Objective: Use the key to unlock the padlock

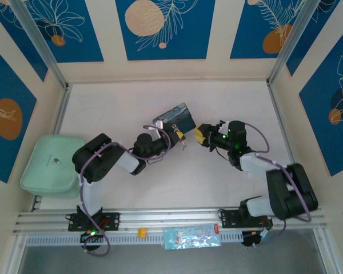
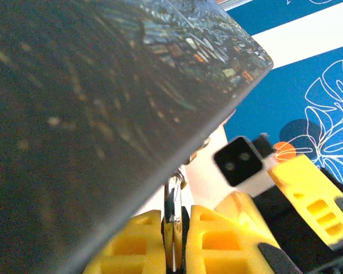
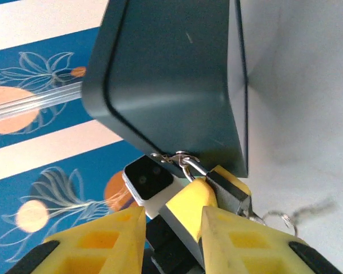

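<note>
The left arm (image 1: 103, 162) and right arm (image 1: 283, 191) are showing glossy black rounded joint housings linked by pale grey-white segments, with thin purplish cables (image 1: 87, 177) trailing along them. A green light (image 1: 224, 137) is glowing right of centre in the top view, and a second green light (image 1: 91, 233) is glowing at lower left. The left gripper's fingers (image 2: 217, 240) and right gripper's fingers (image 3: 103, 242) are showing bright yellow ribbed plastic with hollow pockets and dark grey pads (image 3: 37, 257).

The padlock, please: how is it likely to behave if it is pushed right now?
The padlock's shackle looks like metal, so probably stiff. With the left gripper shut on it, it should hardly swing. It is hooked to the box, so a hard shove would likely drag the box along.
</note>
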